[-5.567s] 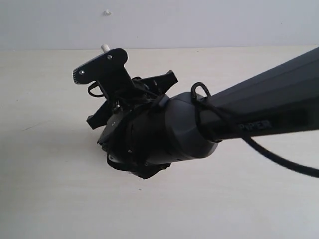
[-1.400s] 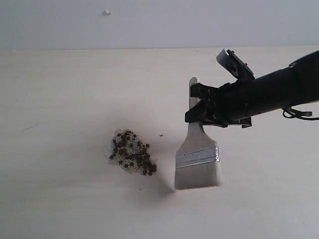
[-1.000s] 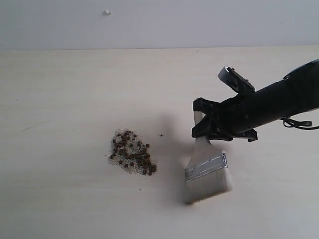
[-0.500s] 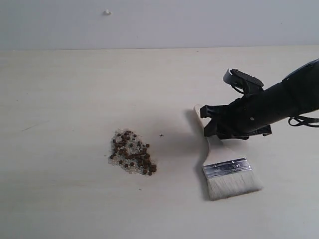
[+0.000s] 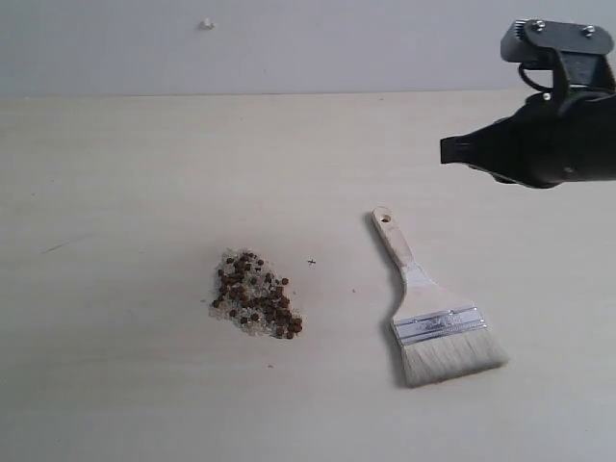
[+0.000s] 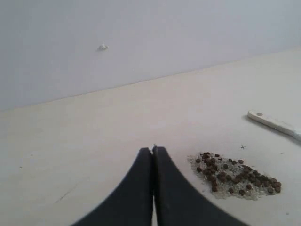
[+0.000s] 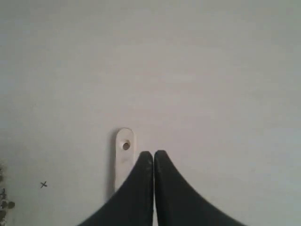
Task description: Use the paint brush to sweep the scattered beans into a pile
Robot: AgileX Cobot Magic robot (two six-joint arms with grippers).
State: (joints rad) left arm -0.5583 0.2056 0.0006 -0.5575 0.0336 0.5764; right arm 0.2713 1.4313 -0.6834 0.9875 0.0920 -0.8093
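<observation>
The beans (image 5: 254, 305) lie in one small heap of dark reddish-brown grains mixed with whitish ones, left of the table's middle; the left wrist view shows the beans (image 6: 235, 175) too. The paint brush (image 5: 428, 306) lies flat on the table to their right, holed handle end toward the back, cream bristles toward the front. Nothing holds it. My right gripper (image 5: 450, 151) hovers above and behind the brush, shut and empty; in its own view the right gripper (image 7: 153, 153) sits beside the brush handle (image 7: 124, 149). My left gripper (image 6: 153, 149) is shut and empty, with the heap off to one side.
The pale wooden table (image 5: 125, 173) runs back to a grey wall with a small white mark (image 5: 206, 23). A tiny dark cross mark (image 5: 312, 261) sits between the heap and the brush. A faint scratch (image 5: 67, 243) shows at the left.
My right gripper let go of the paint brush, which now lies flat on the table, and rose up and back to the right. The bean heap has not moved.
</observation>
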